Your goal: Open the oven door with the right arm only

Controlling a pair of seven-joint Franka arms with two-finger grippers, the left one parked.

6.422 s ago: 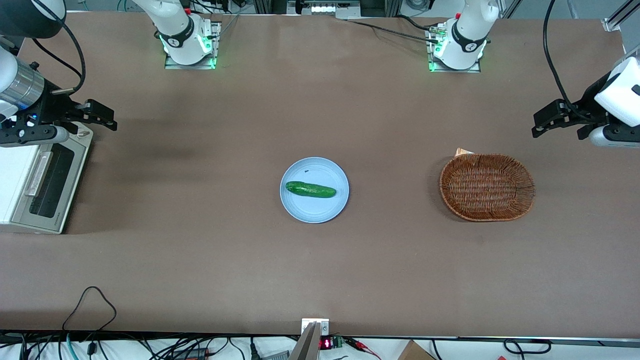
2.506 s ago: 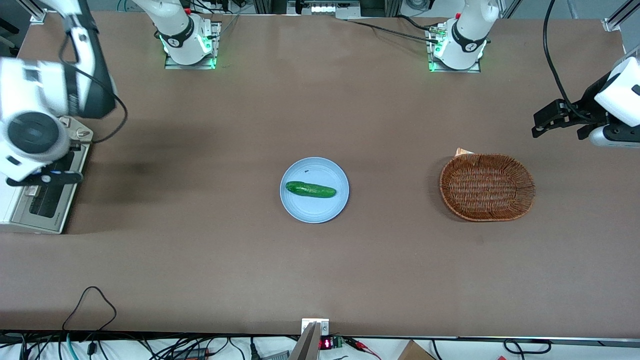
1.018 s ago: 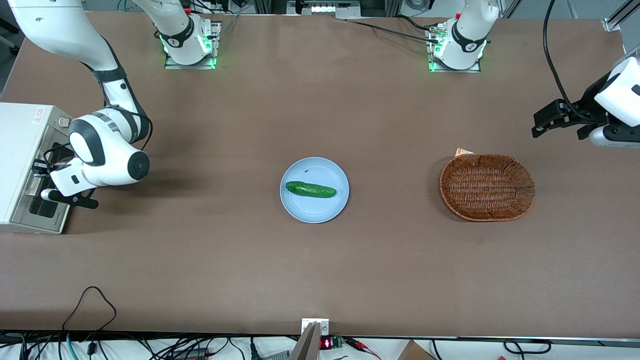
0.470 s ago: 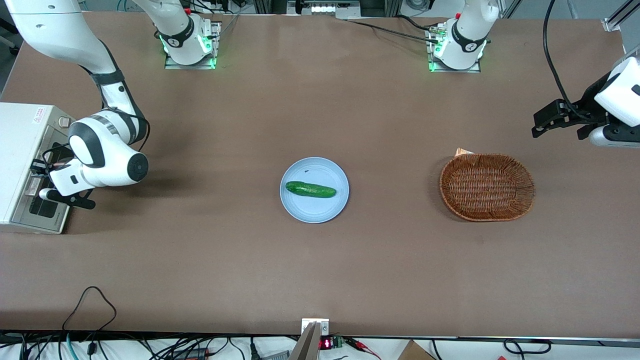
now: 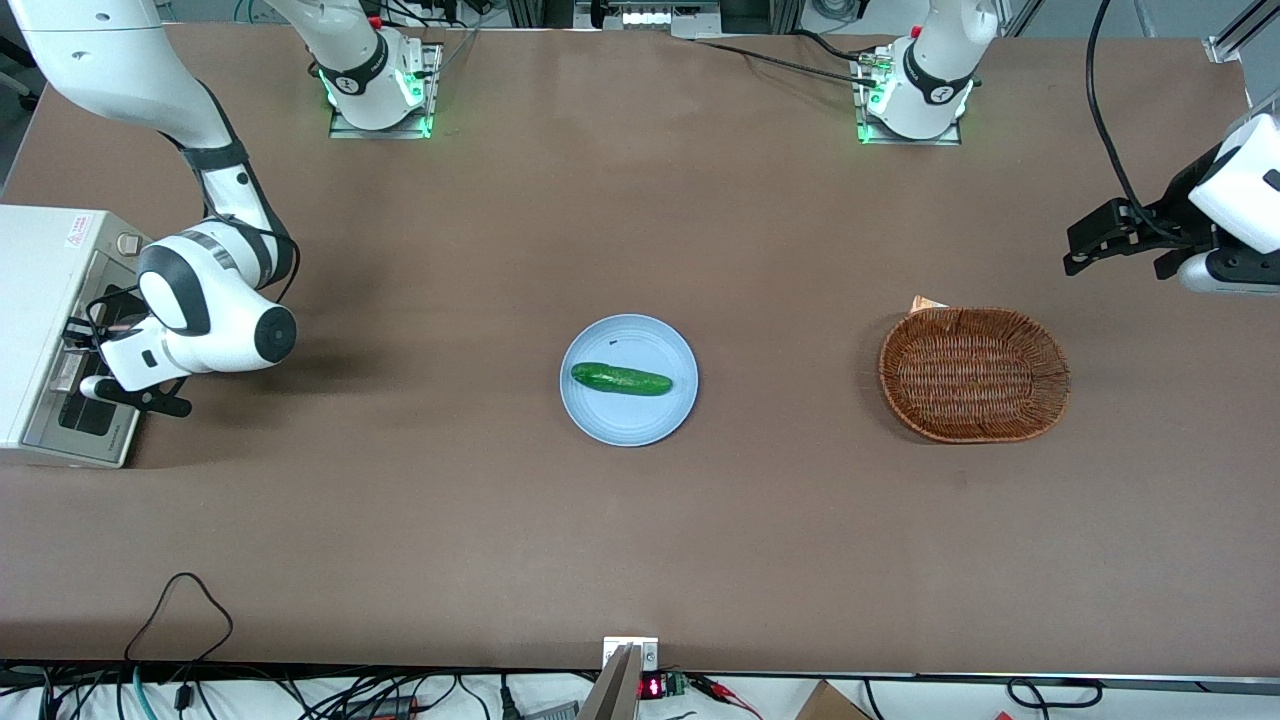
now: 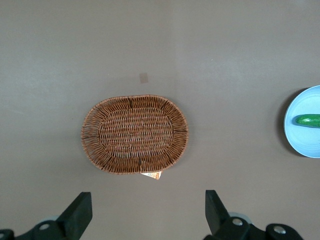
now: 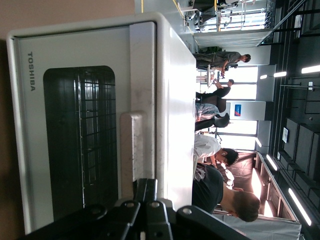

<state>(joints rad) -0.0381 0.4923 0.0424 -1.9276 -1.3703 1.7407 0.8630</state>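
Observation:
The white toaster oven (image 5: 40,300) stands at the working arm's end of the table. Its oven door (image 5: 85,420), a silver-grey frame with a dark window, is closed. In the right wrist view the door (image 7: 82,140) faces the camera, with its pale bar handle (image 7: 132,150) along the door's edge. The right arm (image 5: 215,315) is bent low in front of the door. Its gripper (image 5: 85,345) sits close against the door at the handle. In the right wrist view the gripper (image 7: 147,189) has its two black fingers pressed together, tips at the end of the handle.
A blue plate (image 5: 628,425) with a green cucumber (image 5: 620,379) lies mid-table. A wicker basket (image 5: 975,375) lies toward the parked arm's end; it also shows in the left wrist view (image 6: 135,134). A black cable loop (image 5: 180,600) lies near the table's front edge.
The right arm came down from above the oven and turned its gripper toward the door. Over the last second it barely moved. The door has stayed closed.

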